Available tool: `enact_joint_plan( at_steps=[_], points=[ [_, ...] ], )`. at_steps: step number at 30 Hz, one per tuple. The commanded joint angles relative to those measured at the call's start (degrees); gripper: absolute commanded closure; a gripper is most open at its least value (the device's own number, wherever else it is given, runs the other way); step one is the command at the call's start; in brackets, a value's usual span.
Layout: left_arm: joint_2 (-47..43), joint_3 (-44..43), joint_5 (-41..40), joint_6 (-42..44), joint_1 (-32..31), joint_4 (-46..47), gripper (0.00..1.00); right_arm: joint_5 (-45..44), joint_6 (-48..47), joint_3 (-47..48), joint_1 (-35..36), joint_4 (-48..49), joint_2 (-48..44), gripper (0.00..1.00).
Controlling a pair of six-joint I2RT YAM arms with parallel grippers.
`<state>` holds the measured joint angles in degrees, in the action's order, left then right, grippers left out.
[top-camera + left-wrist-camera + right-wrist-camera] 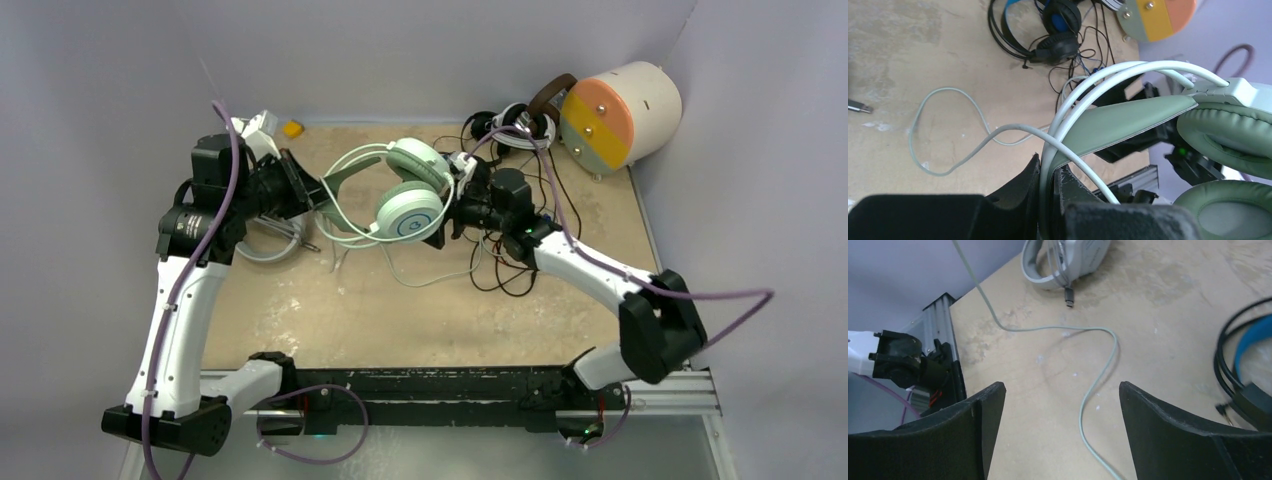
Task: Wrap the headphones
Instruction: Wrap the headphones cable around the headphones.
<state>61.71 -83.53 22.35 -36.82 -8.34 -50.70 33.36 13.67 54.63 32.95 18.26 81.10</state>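
Note:
Mint-green headphones point(405, 190) hang above the middle of the table. My left gripper point(312, 192) is shut on their headband point(1128, 120), which runs down between the jaws of the left gripper point(1050, 172). The mint cable point(1013, 126) trails off the headset and loops across the table. My right gripper point(445, 215) is beside the lower ear cup. In its wrist view the right gripper point(1062, 390) stands open, with nothing held. The mint cable point(1083, 404) lies on the table below the gap.
A white-grey headset point(270, 240) lies by the left arm. Black headphones with a blue band point(1053, 30) and tangled black cables point(510, 265) lie under the right arm. More headsets point(515, 125) sit at the back by a cream cylinder point(620, 110). A yellow block point(292, 128) is at the back left.

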Motion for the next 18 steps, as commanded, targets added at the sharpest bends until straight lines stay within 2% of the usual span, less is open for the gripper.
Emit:
enact_joint_plan(
  at_steps=[1,4,10,14,18],
  points=[
    [-2.10,-1.42,8.06,-2.53,-0.01,4.74,1.00,9.64,5.22,-0.16,0.76,20.94,5.89,0.13],
    [-2.36,-1.05,9.61,-2.97,-0.09,5.26,1.00,11.88,9.84,-0.64,1.21,31.16,10.48,0.12],
    [-2.00,-1.40,10.73,-3.32,-0.10,5.61,1.00,12.65,15.00,1.05,5.75,44.19,19.69,0.12],
    [-1.36,-1.90,11.78,-3.60,-0.10,5.70,1.00,12.45,16.26,3.83,8.56,48.34,25.11,0.12],
    [-1.07,-1.92,11.84,-3.70,-0.19,5.76,1.00,11.85,15.34,7.57,11.03,47.74,28.73,0.13]
  ],
)
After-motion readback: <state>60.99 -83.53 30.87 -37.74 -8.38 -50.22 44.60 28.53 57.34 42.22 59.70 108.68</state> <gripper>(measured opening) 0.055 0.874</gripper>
